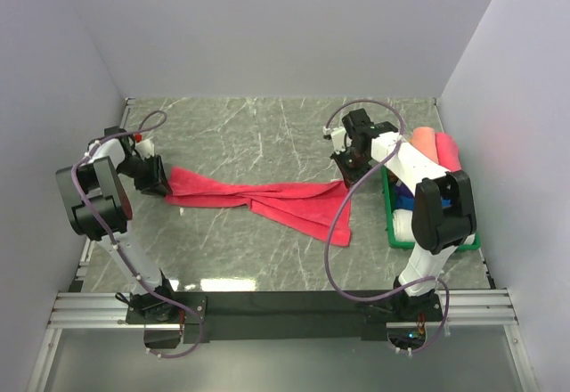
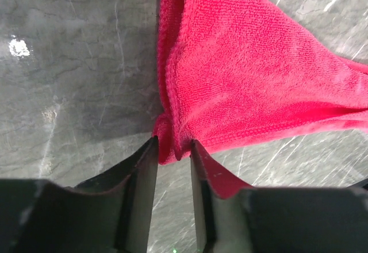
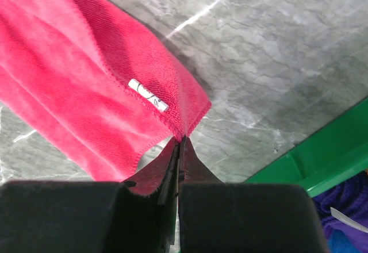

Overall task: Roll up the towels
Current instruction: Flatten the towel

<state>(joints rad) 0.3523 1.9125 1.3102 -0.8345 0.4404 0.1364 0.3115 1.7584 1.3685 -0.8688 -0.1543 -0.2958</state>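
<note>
**Arm pose.** The left arm (image 1: pixel 105 198) is raised from its base at the near left corner of the tabletop (image 1: pixel 258 134). It is folded at the elbow over the left edge, and the wrist is lowered toward the surface. The left claw (image 1: pixel 158 183) is set low near the left edge and is aimed toward the right edge. The right arm (image 1: pixel 426 198) is raised from the near right corner. Its elbow is held above a green bin (image 1: pixel 389 232), and the wrist is bent downward. The right claw (image 1: pixel 349 175) is aimed down, in the far right part of the tabletop.

**Towel position.** The red towel (image 1: pixel 267 198) is stretched across the middle of the tabletop between the two claws, and a loose fold is spread toward the near edge.

- In the left wrist view, the jaws of the left claw (image 2: pixel 172 148) are parted. One corner of the red towel (image 2: pixel 247 80) is seated in the gap at the fingertips. Whether the pads press it cannot be told.
- In the right wrist view, the jaws of the right claw (image 3: pixel 179 142) are closed together on the opposite corner of the red towel (image 3: pixel 69 75).
- Two rolled towels (image 1: pixel 435 146), pink and salmon, are laid by the right edge in the far end of the green bin (image 3: pixel 330 160).

**Labels.** A small white tag (image 3: pixel 148 95) is sewn at the hem near the right claw. Dark marks are printed on it, but they cannot be read.
</note>
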